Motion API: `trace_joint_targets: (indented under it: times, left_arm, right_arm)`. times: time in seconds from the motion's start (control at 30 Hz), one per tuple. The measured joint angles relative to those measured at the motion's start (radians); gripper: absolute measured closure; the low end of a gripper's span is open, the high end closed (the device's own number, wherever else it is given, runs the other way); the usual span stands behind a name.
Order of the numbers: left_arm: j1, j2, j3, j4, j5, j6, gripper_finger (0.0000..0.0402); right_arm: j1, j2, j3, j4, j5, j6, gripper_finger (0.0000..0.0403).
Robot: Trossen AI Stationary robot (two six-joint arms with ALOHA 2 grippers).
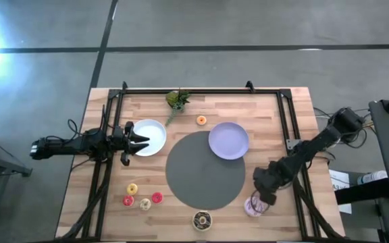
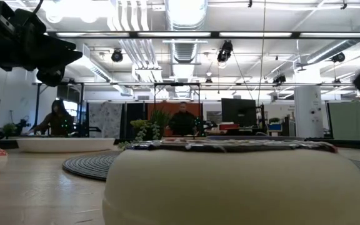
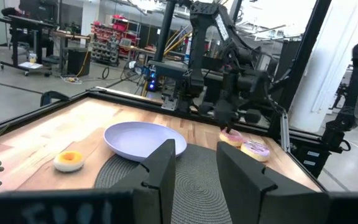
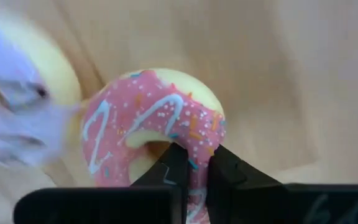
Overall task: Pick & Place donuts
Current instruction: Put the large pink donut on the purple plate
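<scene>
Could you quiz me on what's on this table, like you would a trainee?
1. True or false: the lavender plate lies partly on the grey mat.
2. Which end effector is at the pink donut? A) left B) right
3. Fill in: the left end effector hovers over the ____ plate.

Key: 1 true. 2 B: the right end effector has its fingers pinched on the donut's ring. 3 white.

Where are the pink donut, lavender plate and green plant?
pink donut (image 4: 160, 118), right wrist view, icing.
lavender plate (image 1: 229, 141), high view, centre.
green plant (image 1: 177, 100), high view, leaves.
</scene>
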Motion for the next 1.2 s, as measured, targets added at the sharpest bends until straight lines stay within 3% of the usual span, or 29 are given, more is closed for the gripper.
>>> trace_joint_targets:
  times: [0.13, 0.27, 0.43, 0.53, 0.7, 0.83, 1.0, 1.2]
  left_arm:
    - [0.000, 0.000, 0.000, 0.000, 0.000, 0.000, 0.0310]
    - [0.000, 0.000, 0.000, 0.000, 0.000, 0.000, 0.0310]
    - [0.000, 0.000, 0.000, 0.000, 0.000, 0.000, 0.0310]
    - [0.000, 0.000, 0.000, 0.000, 0.000, 0.000, 0.0310]
    - [0.000, 0.000, 0.000, 0.000, 0.000, 0.000, 0.0310]
    - [0.000, 0.000, 0.000, 0.000, 0.000, 0.000, 0.0310]
    - [0.000, 0.000, 0.000, 0.000, 0.000, 0.000, 0.0310]
    - [0.000, 0.000, 0.000, -0.001, 0.000, 0.000, 0.0310]
  right_arm:
    - [-0.136, -0.134, 0.024, -0.043, 0.103, 0.022, 0.0384]
    - [-0.377, -0.228, 0.025, -0.041, 0.183, -0.004, 0.0384]
    - [-0.692, -0.181, 0.041, 0.057, 0.195, -0.191, 0.0384]
    - [-0.814, -0.090, 0.084, 0.098, 0.168, -0.307, 0.0384]
    - [-0.865, 0.066, 0.140, 0.096, 0.060, -0.469, 0.0372]
    - [-0.836, 0.146, 0.145, 0.093, 0.059, -0.495, 0.0363]
    - [-0.828, 0.140, 0.146, 0.071, 0.067, -0.534, 0.0340]
    - [-0.823, 0.052, 0.147, -0.002, 0.120, -0.542, 0.0278]
